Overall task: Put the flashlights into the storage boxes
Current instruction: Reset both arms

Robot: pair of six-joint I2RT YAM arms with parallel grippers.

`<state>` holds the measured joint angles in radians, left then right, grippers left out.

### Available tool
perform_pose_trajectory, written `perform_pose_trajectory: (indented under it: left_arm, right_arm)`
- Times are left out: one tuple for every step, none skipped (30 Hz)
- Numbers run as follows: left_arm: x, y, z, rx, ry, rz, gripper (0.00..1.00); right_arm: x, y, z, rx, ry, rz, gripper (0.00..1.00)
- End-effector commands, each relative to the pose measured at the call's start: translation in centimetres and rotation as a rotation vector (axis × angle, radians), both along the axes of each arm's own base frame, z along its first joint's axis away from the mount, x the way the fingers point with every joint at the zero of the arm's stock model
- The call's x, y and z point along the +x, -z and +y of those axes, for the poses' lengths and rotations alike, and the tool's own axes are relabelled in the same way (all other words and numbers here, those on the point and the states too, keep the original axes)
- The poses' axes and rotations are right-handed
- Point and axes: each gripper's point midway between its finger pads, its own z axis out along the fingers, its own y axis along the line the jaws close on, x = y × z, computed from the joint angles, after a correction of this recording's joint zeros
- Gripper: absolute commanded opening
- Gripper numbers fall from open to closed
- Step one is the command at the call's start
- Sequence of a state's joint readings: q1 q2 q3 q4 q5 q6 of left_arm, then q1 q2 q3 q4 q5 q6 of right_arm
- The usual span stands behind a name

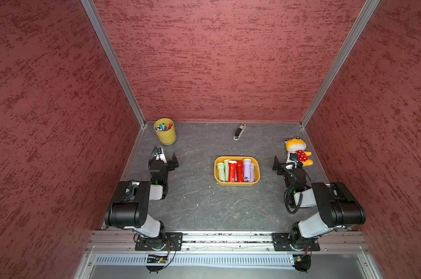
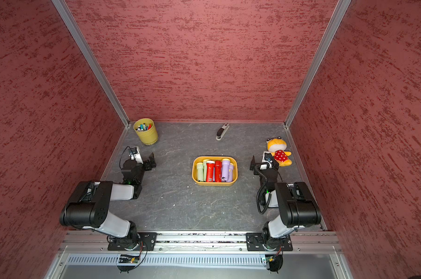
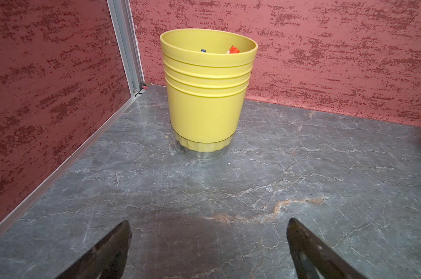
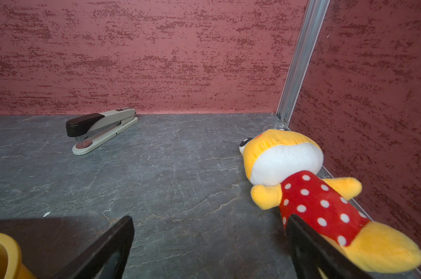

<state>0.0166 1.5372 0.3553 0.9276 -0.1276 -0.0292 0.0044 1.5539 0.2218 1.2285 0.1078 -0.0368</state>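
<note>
Grey veined desk [image 1: 199,205] lies nearest the arm bases, and no flashlight shows loose on it in either top view. Further in, the left gripper [image 1: 174,162] and right gripper [image 1: 277,166] hang at either side, jaws spread wide and holding nothing. Between them sits the orange-yellow tray [image 1: 237,184], with the flashlights [image 1: 236,170] packed side by side inside: pale green, red, lilac.

The task looks done, so the risk lies in any further move. The right gripper is just beside the plush toy [image 4: 289,164]. One jaw overlaps its spotted dress in the wrist view; whether they touch I cannot tell. A swing could drag the toy. A knock to the tray could spill the lilac ones, which seem to ride high. Any flashlights lying underneath are hidden, so the count is uncertain.

Far back stand the stapler [image 1: 239,131] and the ribbed cup [image 3: 204,96], its pens [image 1: 163,126] mostly out of sight.
</note>
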Motion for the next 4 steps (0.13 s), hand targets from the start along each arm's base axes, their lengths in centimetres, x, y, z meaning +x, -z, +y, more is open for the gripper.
perform_pose_trajectory:
  left_arm:
    - [0.21,-0.34,-0.35,-0.006,0.016,-0.009,0.99]
    - [0.19,-0.36,-0.34,-0.005,0.016,-0.011,0.99]
    - [0.19,-0.32,-0.37,-0.003,0.016,-0.009,0.99]
    - [0.21,-0.33,-0.38,-0.002,0.017,-0.01,0.99]
  right_arm:
    - [0.39,-0.99,0.2,0.013,-0.016,-0.035,0.99]
    - [0.44,-1.05,0.12,0.013,-0.014,-0.037,0.99]
    - [0.43,-1.02,0.07,0.013,-0.012,-0.035,0.99]
    - [0.42,-1.02,0.13,0.013,-0.015,-0.035,0.99]
